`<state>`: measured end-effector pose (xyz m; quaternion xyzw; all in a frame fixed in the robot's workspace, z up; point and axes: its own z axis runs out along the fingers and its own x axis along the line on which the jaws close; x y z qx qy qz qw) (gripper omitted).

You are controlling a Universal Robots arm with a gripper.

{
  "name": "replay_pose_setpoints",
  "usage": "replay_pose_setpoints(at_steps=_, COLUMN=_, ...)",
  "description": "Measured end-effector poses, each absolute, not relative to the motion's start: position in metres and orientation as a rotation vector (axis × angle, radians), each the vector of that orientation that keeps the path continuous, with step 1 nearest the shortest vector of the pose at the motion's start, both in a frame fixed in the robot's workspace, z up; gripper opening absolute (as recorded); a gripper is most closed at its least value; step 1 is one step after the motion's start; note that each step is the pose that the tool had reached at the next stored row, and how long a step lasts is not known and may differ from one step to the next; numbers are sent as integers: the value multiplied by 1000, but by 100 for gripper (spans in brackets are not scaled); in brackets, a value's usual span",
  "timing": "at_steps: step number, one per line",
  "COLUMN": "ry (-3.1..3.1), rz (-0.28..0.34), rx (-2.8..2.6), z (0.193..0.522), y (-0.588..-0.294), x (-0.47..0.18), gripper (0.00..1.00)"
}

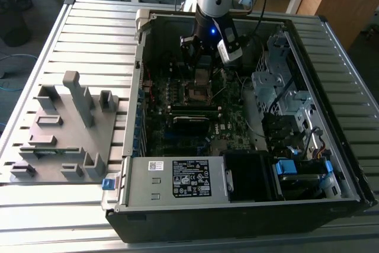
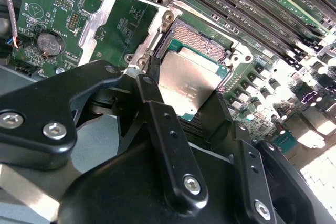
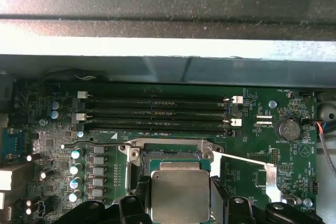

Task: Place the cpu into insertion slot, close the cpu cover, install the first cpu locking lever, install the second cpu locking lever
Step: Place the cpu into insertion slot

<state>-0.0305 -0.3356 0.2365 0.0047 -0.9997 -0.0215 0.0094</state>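
Gripper state: the gripper [image 2: 186, 92] is narrowed onto the cpu [image 2: 185, 77]. One black finger [image 2: 153, 80] presses on each of two opposite edges.
Cpu location: held directly over the insertion slot [image 2: 202, 40], inside the open computer case [image 1: 237, 197]. Contact with the slot cannot be told.
Cpu orientation: the flat top faces up toward the wrist. The outline is square, so it has no long axis. In the first wrist view the cpu [image 3: 180, 195] has edges parallel to the edges of the insertion slot [image 3: 170, 153].
Cpu material: dull grey metal lid with rounded corners and a faint sheen. A thin green rim shows at one edge.
Slot material: black socket with a fine-grained contact field, framed by silver metal with a screw head at each corner.
Cpu cover: the cpu cover [image 2: 100, 17] is swung open. It is a thin silver frame whose cut-out shows green board. It stands on the side of the coin cell [image 2: 48, 43].
Adjacent edges: long black memory slots [image 3: 157, 111] run parallel to one socket side, just beside it. Silver-topped capacitors [image 3: 76, 169] stand near another side.
Clearance: the motherboard [image 3: 262, 140] around the socket is low. The case wall rises beyond the memory slots.
Surroundings: the case rests on a slatted table [image 1: 89, 22], with a grey fixture tray [image 1: 65, 128] on the exterior view's left.
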Motion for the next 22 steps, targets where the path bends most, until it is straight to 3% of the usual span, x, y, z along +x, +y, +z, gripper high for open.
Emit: replay_pose_setpoints(at_steps=22, ry=-3122, rz=-65, rx=15, z=232, y=-336, x=-31, gripper=54)
